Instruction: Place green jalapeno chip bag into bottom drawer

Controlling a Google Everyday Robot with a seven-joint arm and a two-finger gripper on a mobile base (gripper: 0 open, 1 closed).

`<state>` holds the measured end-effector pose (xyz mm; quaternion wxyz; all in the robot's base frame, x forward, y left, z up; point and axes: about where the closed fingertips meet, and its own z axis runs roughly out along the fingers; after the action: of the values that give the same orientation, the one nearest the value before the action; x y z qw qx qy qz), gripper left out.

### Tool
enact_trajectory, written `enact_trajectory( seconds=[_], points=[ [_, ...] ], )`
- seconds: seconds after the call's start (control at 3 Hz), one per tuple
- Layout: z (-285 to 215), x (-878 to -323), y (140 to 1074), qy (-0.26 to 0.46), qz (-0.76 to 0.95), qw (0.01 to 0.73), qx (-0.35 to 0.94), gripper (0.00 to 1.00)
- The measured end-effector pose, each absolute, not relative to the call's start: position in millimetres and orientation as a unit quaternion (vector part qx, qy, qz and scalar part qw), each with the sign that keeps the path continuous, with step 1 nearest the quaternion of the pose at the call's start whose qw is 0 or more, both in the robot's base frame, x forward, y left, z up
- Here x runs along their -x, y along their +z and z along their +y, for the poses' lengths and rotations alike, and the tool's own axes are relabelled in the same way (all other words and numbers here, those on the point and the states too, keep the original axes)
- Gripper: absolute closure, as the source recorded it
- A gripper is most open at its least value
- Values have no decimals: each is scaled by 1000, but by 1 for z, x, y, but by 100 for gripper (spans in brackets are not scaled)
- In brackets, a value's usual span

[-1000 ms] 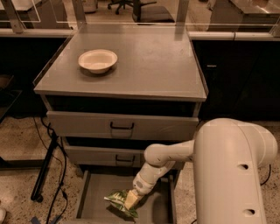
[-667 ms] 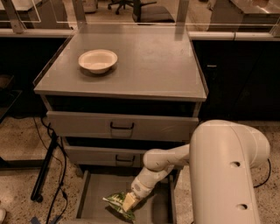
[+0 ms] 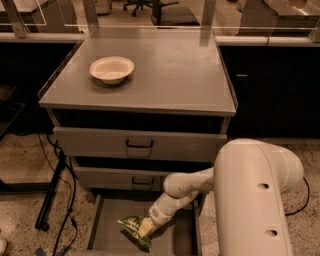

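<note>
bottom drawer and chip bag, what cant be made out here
Camera view:
- bottom drawer: front cut off by the lower edge; back partly hidden by the arm.
- green jalapeno chip bag: lettering too small; gripper, low over the drawer, covers its right end.
- bag touching the drawer floor: unclear.

Front of bottom drawer point(image 3: 107, 222) beyond picture edge, gripper point(image 3: 145, 228) inside.

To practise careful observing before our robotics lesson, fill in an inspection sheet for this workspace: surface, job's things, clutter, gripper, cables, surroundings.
Surface: flat grey metal cabinet top.
Job's things: crinkly green chip bag low inside the pulled-out grey bottom drawer.
Clutter: round cream bowl, left side of the top.
Gripper: the arm's gripper is down in the drawer, at the bag's right edge.
Cables: black cables trail on the floor left of the cabinet.
Surroundings: speckled floor; black office chair behind.
</note>
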<state>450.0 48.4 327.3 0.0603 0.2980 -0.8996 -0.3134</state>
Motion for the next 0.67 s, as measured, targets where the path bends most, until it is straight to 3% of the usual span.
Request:
enact_trajectory(
  seconds=[0.67],
  points=[
    [51, -459, 315, -313, -906, 56, -281, 100]
  ],
)
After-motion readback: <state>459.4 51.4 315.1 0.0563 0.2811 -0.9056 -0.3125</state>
